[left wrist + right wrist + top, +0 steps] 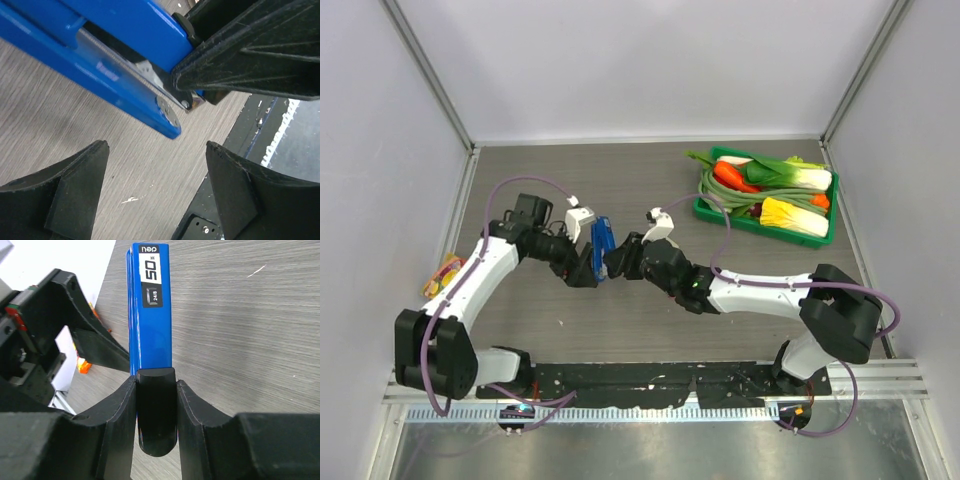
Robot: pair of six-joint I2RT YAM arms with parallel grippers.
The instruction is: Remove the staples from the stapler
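The stapler [602, 245], bright blue with a black end, is held off the table between the two arms. My right gripper [156, 410] is shut on its black end, and the blue body [150, 315] with a "50" label points away from the camera. My left gripper [156, 145] stands open just short of the stapler's blue underside [100, 50], with only bare table between its fingers [75, 190]. In the top view the left gripper [582, 265] sits at the stapler's left side. The staples are hidden; only a silvery rail shows inside the stapler.
A green tray [770, 229] of toy vegetables stands at the back right. A small orange-and-yellow object [442, 272] lies by the left wall. The black mounting rail [650, 378] runs along the near edge. Purple cables loop over both arms.
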